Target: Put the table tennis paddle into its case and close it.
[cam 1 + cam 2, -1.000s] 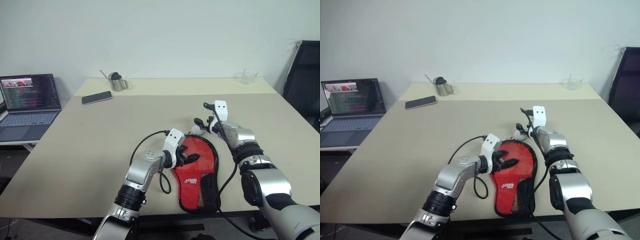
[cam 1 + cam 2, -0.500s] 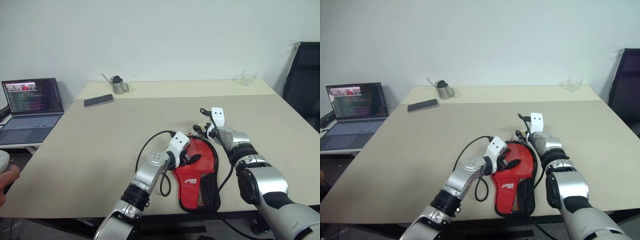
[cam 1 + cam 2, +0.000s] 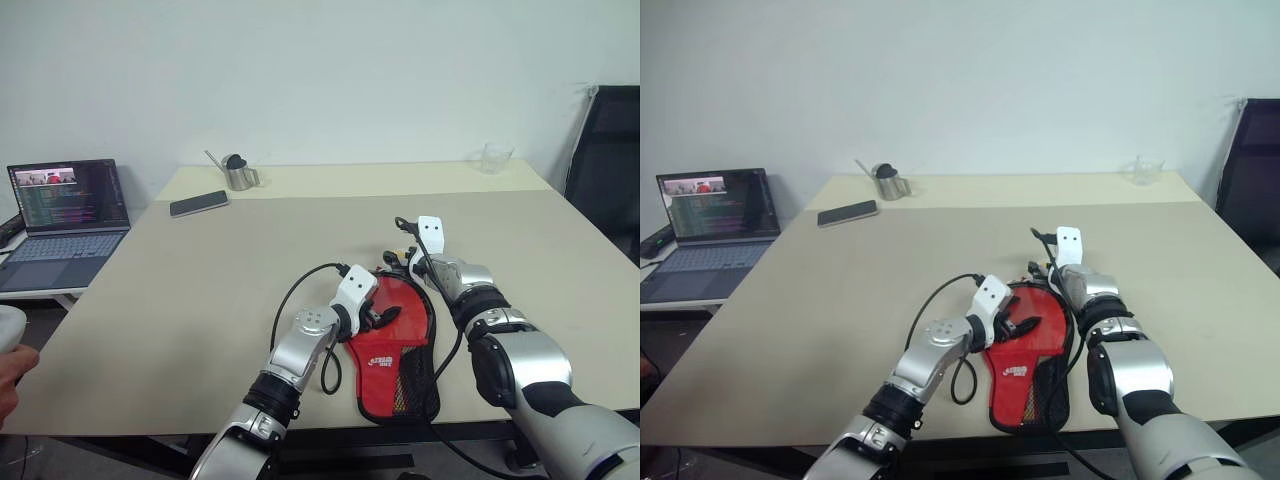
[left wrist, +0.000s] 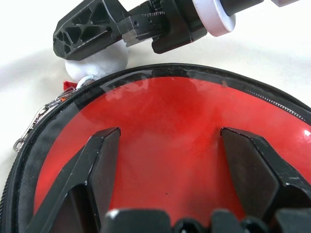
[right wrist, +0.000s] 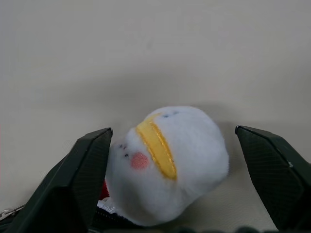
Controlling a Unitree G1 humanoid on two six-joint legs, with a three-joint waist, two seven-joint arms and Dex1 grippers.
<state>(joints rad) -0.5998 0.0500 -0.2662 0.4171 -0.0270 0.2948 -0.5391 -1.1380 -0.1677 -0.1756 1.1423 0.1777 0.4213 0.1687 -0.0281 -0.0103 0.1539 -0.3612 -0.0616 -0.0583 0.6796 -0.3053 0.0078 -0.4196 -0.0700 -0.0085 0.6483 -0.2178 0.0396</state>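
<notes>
Red fabric with black trim marks its case, lying flat near the front edge of the pale desk, round end pointing away from the robot and the narrow end, with its black mesh pocket and white logo, toward the edge. The table tennis paddle cannot be made out as a separate thing: no wooden handle sticks out of the case and none lies on the desk, so it is judged to be inside already, though the pictures do not settle it. That would leave the closing as the work in hand.

At the round end the zipper track runs along the black rim, and a small chain leads to the white ball charm, a plush ball with a yellow band and pink cheek resting on the desk just beyond the case. Whether the zip is partly or fully drawn cannot be told.

Over the red round panel hovers the left hand, its two black fingers spread wide above the fabric and holding nothing; contact with the case cannot be confirmed. At the far rim the right hand brackets the charm, fingers wide on either side of it and not yet closed on it.

Further off, a phone, a small metal pot and a clear glass stand well apart at the back of the desk, and a laptop sits on a lower surface to the left.
</notes>
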